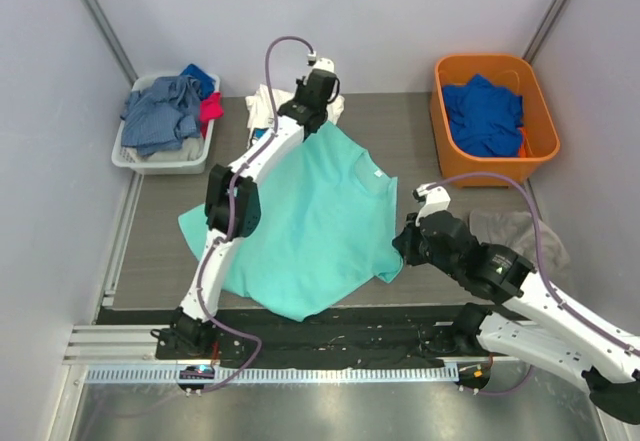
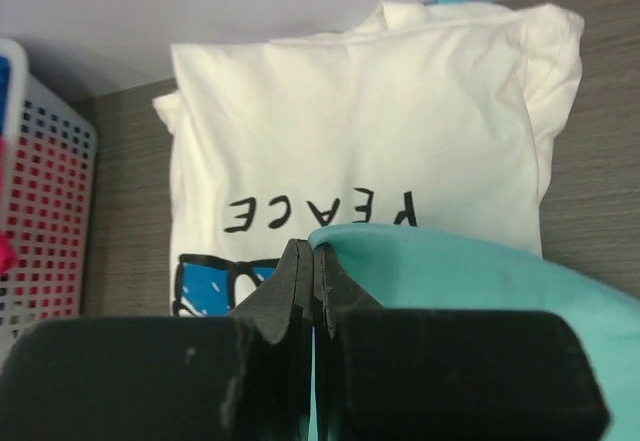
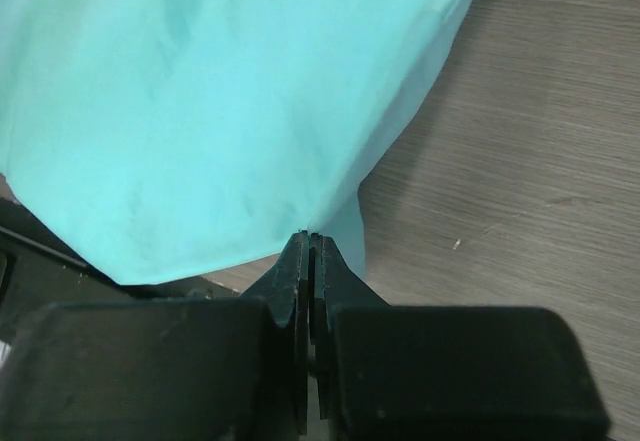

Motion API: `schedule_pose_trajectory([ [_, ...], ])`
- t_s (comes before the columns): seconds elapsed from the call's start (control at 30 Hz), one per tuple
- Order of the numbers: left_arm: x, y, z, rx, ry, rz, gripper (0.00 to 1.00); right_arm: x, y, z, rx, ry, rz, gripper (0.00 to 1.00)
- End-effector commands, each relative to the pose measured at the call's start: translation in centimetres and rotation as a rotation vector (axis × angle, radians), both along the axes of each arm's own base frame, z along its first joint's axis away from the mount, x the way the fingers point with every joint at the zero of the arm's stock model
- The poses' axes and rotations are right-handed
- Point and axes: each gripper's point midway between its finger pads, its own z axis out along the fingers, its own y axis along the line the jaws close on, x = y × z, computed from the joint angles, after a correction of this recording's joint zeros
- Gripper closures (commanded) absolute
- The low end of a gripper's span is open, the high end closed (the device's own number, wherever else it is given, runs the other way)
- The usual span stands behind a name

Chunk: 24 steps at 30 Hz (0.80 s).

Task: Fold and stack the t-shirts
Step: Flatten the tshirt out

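The left gripper (image 2: 313, 249) is pinched closed on a far edge of the mint-teal t-shirt (image 2: 470, 281). Just beyond its tips the folded white PEACE t-shirt (image 2: 370, 111) lies flat on the table (image 2: 605, 111). The right gripper (image 3: 311, 237) is also pressed closed, and the teal hem runs into its tips, apparently caught between them. The shirt spreads across the table between the two grippers. It looks light, limp and somewhat slippery, so it should sag and crease wherever it is unsupported. Corners and hem seams, where the cloth is doubled, likely give the surest hold.
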Motion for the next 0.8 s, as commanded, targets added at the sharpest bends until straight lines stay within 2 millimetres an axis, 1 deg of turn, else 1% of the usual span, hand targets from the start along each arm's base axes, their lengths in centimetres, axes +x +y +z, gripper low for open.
schedule_pose_trajectory([
  [0.0, 2.0, -1.3, 4.3, -0.106, -0.14, -0.041, 1.0, 2.1, -0.1, 2.4, 0.033, -0.072, -0.102, 0.99],
  [0.03, 2.3, -1.4, 3.3, -0.101, -0.127, -0.041, 1.0, 2.3, 0.0, 2.1, 0.02, -0.064, -0.11, 0.99],
  [0.07, 2.6, -1.7, 1.5, -0.093, -0.103, -0.048, 1.0, 2.5, -0.1, 2.1, 0.01, -0.063, -0.115, 0.99],
  [0.1, 2.7, -1.9, 0.5, -0.091, -0.09, -0.053, 1.0, 2.5, -0.1, 2.0, 0.005, -0.059, -0.119, 0.99],
  [0.17, 2.9, -2.3, -0.8, -0.09, -0.074, -0.059, 1.0, 2.7, 0.0, 1.8, -0.003, -0.051, -0.128, 0.99],
  [0.2, 3.1, -2.4, -2.3, -0.085, -0.061, -0.058, 1.0, 2.7, 0.0, 1.8, 0.0, -0.049, -0.134, 0.99],
  [0.3, 3.5, -2.7, -4.0, -0.085, -0.049, -0.065, 1.0, 2.8, 0.0, 1.6, -0.006, -0.043, -0.143, 0.99],
  [0.37, 3.7, -2.8, -4.6, -0.084, -0.047, -0.067, 1.0, 2.8, 0.0, 1.5, -0.002, -0.04, -0.151, 0.99],
  [0.4, 3.8, -3.0, -4.5, -0.086, -0.053, -0.07, 1.0, 2.9, -0.1, 1.4, -0.007, -0.038, -0.157, 0.99],
  [0.43, 3.9, -2.9, -5.0, -0.082, -0.049, -0.069, 1.0, 3.0, -0.2, 1.5, -0.004, -0.041, -0.169, 0.99],
  [0.5, 3.9, -3.0, -5.2, -0.077, -0.053, -0.066, 1.0, 3.0, -0.4, 1.5, -0.01, -0.04, -0.178, 0.99],
  [0.53, 4.0, -2.6, -5.0, -0.072, -0.058, -0.053, 0.95, 3.1, -0.6, 1.6, -0.009, -0.043, -0.194, 0.98],
  [0.57, 4.1, -2.5, -4.7, -0.067, -0.067, -0.046, 0.87, 3.1, -0.7, 1.7, -0.009, -0.043, -0.203, 0.87],
  [0.6, 4.0, -2.2, -4.1, -0.062, -0.077, -0.036, 0.6, 3.1, -1.1, 1.8, -0.011, -0.046, -0.218, 0.76],
  [0.63, 4.0, -1.8, -2.6, -0.064, -0.103, -0.018, 0.43, 3.4, -1.5, 2.2, -0.007, -0.063, -0.253, 0.65],
  [0.67, 4.0, -1.6, -1.4, -0.072, -0.13, -0.003, 0.3, 3.5, -1.8, 2.4, -0.009, -0.073, -0.269, 0.49],
  [0.7, 3.9, -1.3, -0.1, -0.04, -0.146, -0.003, 0.09, 3.6, -2.0, 2.8, -0.006, -0.084, -0.277, 0.41],
  [0.73, 3.8, -0.2, 1.6, -0.03, -0.175, 0.037, 0.01, 3.8, -2.0, 3.5, 0.003, -0.1, -0.284, 0.37],
  [0.77, 3.2, 0.3, 4.8, -0.042, -0.215, 0.051, 0.0, 4.1, -2.4, 3.9, -0.008, -0.116, -0.3, 0.31],
])
